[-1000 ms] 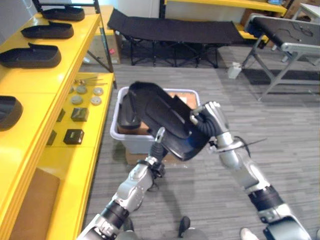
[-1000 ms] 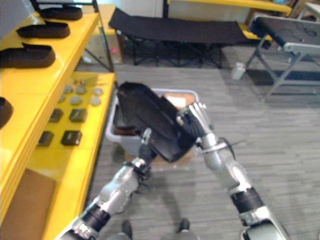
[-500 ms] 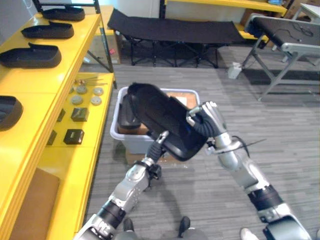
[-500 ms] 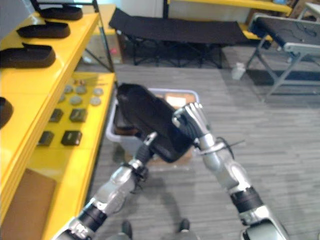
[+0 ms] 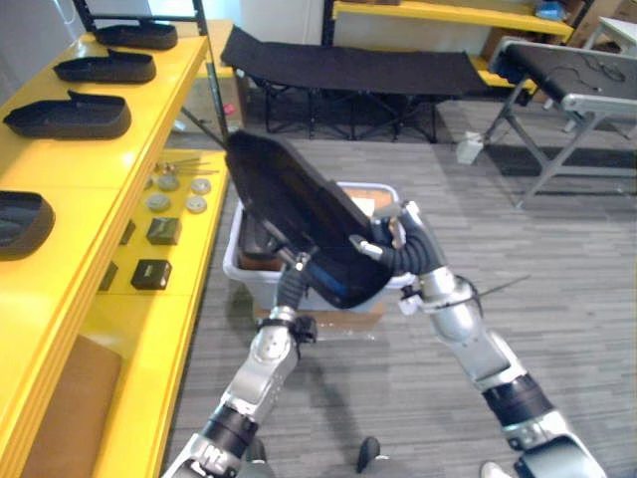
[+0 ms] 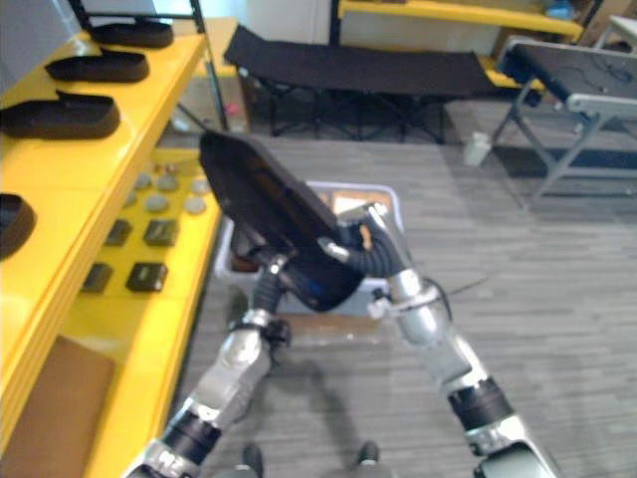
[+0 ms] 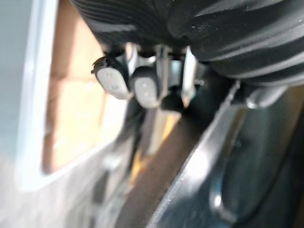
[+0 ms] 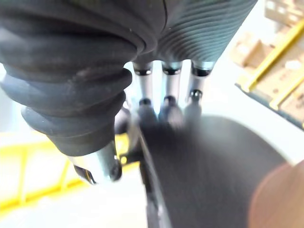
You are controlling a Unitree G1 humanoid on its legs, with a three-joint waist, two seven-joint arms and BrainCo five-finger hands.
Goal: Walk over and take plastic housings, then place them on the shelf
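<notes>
Above bin point(image 5: 242, 284), housing point(image 5: 289, 214) (tilted), left hand gripping

black housing point(image 5: 299, 214), yellow shelf point(image 5: 80, 169), white bin point(image 5: 246, 282)

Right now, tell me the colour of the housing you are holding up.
The housing is black, best seen in the left eye view.

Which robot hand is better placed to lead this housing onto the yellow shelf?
Probably left. The shelf stands on the robot's left, and the left robot hand sits under the housing on that side; the right robot hand is letting go of its far edge.
</notes>
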